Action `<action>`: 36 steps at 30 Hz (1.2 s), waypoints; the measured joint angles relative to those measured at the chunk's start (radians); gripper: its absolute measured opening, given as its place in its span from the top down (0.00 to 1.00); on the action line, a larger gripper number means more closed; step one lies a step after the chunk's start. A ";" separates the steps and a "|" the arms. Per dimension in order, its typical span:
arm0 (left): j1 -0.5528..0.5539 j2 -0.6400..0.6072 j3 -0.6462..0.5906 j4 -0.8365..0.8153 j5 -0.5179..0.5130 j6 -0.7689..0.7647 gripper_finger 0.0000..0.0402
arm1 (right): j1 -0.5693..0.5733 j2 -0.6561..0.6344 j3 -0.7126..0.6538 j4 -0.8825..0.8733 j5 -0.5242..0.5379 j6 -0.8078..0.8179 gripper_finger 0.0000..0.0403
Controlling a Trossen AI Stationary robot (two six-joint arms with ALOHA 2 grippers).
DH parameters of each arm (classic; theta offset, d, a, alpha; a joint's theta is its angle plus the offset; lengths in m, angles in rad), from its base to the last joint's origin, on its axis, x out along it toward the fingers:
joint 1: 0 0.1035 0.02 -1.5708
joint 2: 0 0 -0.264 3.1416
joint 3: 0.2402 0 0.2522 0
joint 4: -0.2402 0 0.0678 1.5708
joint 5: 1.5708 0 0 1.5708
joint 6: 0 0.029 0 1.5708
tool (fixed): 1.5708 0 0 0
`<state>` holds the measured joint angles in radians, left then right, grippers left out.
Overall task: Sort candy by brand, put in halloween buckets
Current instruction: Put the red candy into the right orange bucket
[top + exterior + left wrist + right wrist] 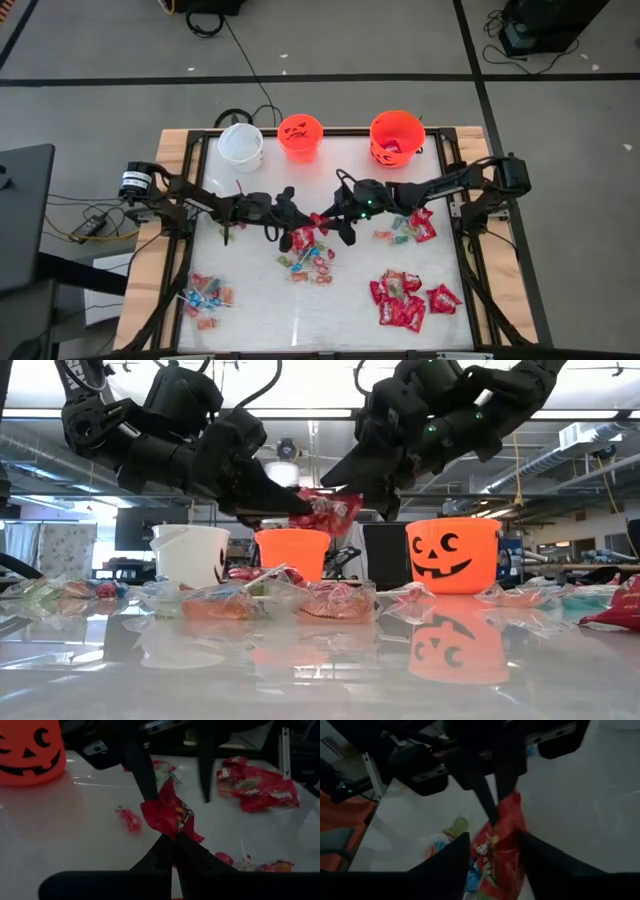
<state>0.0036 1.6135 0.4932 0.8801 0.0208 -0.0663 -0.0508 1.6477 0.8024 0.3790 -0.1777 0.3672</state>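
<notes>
My left gripper (pixel 175 836) is pinched tight on one end of a red packet (pixel 167 812), holding it up off the table, above the mixed pile (pixel 308 258) in the middle. My right gripper (pixel 492 842) faces it from the other side with its fingers spread apart, one on each side of the same packet, close to it but not clamped; from the low view the packet (pixel 325 510) hangs between my two sets of jaws, well above the sweets

I judge this a hand-over in the air: the packet passes from my left side to my right, since the red packets lie gathered on my right (pixel 405 298) and the large orange bucket (pixel 397 137) at the far right already has something pinkish in it

Next, my right fingers would need to close squarely on the free end before my left lets go, otherwise the slippery wrapper could drop back into the pile. Then it calls for a lift and a swing to the far edge, over the large bucket's rim

The small orange bucket (pixel 299 137) and the white bucket (pixel 241 143) stand beside it along that edge; another loose pile (pixel 207 300) waits near my left, and a few pieces (pixel 395 232) lie under my right arm
</notes>
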 joint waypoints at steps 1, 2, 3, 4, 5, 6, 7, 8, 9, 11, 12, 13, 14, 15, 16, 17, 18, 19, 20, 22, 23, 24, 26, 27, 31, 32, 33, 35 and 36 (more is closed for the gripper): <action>0.000 0.000 0.000 0.002 0.000 -0.011 0.96 | -0.003 -0.001 0.000 -0.003 -0.002 0.000 0.62; 0.000 0.000 0.000 0.004 0.000 -0.017 0.96 | -0.005 -0.002 0.000 -0.008 -0.004 0.000 0.67; 0.000 0.000 0.001 0.006 0.001 -0.023 0.96 | -0.007 -0.003 0.000 -0.012 -0.005 0.000 0.73; 0.000 0.000 0.001 0.007 0.003 -0.042 0.96 | -0.008 -0.004 0.000 -0.015 -0.006 -0.001 0.79; 0.000 0.000 0.001 0.007 0.007 -0.053 0.96 | -0.011 -0.004 0.000 -0.016 -0.017 -0.001 0.86; 0.000 0.000 0.002 0.007 0.010 -0.069 0.96 | -0.014 -0.004 0.000 -0.017 -0.032 -0.002 0.92; 0.000 0.000 0.002 0.007 0.011 -0.078 0.95 | -0.016 -0.004 0.000 -0.017 -0.042 -0.002 0.96; 0.000 0.000 0.002 0.007 0.011 -0.091 0.94 | -0.019 -0.004 0.000 -0.017 -0.045 -0.003 0.97; 0.000 0.000 0.002 0.007 0.010 -0.097 0.93 | -0.021 -0.004 0.000 -0.018 -0.047 -0.002 0.97; 0.000 0.000 0.003 0.007 0.003 -0.104 0.89 | -0.025 -0.004 0.000 -0.021 -0.048 -0.002 0.96; 0.001 -0.001 0.004 0.007 0.001 -0.110 0.87 | -0.025 -0.004 0.000 -0.023 -0.048 -0.002 0.96; 0.001 -0.002 0.004 0.007 0.000 -0.120 0.85 | -0.025 -0.004 0.000 -0.028 -0.049 -0.002 0.97; 0.001 -0.002 0.005 0.005 0.000 -0.123 0.82 | -0.025 -0.007 0.000 -0.043 -0.049 -0.004 0.98; 0.002 -0.002 0.006 0.002 -0.002 -0.126 0.80 | -0.027 -0.014 0.000 -0.074 -0.046 -0.009 0.98; 0.004 -0.002 0.006 -0.001 -0.003 -0.127 0.79 | -0.028 -0.024 -0.001 -0.112 -0.032 -0.012 0.98; 0.007 -0.003 0.006 -0.005 -0.004 -0.127 0.77 | -0.028 -0.038 -0.001 -0.153 -0.013 -0.018 0.98; 0.010 -0.003 0.006 -0.008 -0.004 -0.128 0.76 | -0.028 -0.054 -0.002 -0.199 0.013 -0.023 0.98; 0.014 -0.003 0.006 -0.010 -0.002 -0.128 0.76 | -0.029 -0.075 -0.002 -0.244 0.044 -0.027 0.98; 0.018 -0.003 0.006 -0.011 0.007 -0.129 0.75 | -0.029 -0.097 -0.002 -0.285 0.076 -0.030 0.98; 0.028 -0.022 0.006 -0.035 0.034 -0.130 0.75 | -0.029 -0.147 -0.002 -0.357 0.125 -0.036 0.99; 0.032 -0.034 0.006 -0.040 0.042 -0.131 0.75 | -0.029 -0.172 -0.002 -0.393 0.150 -0.037 0.99; 0.037 -0.052 0.007 -0.070 0.045 -0.134 0.75 | -0.029 -0.199 -0.002 -0.423 0.173 -0.037 0.99; 0.047 -0.099 0.004 -0.143 0.045 -0.134 0.75 | -0.029 -0.252 -0.002 -0.483 0.223 -0.043 0.99; 0.051 -0.127 0.001 -0.173 0.040 -0.128 0.75 | -0.030 -0.282 -0.002 -0.507 0.246 -0.048 0.99; 0.060 -0.268 -0.036 -0.281 -0.031 -0.103 0.75 | -0.055 -0.394 -0.002 -0.605 0.353 -0.061 0.99; 0.060 -0.304 -0.052 -0.297 -0.054 -0.098 0.75 | -0.067 -0.423 -0.002 -0.623 0.395 -0.071 0.99; 0.061 -0.341 -0.068 -0.311 -0.075 -0.096 0.75 | -0.083 -0.453 -0.002 -0.641 0.447 -0.081 0.99; 0.062 -0.412 -0.104 -0.336 -0.122 -0.093 0.75 | -0.122 -0.505 -0.002 -0.681 0.578 -0.092 0.99; 0.063 -0.447 -0.124 -0.337 -0.146 -0.092 0.75 | -0.150 -0.527 -0.002 -0.709 0.636 -0.099 0.99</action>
<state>0.0663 1.1661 0.3688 0.5433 -0.1250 -0.1581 -0.2006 1.1203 0.8009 -0.3302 0.4585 0.2685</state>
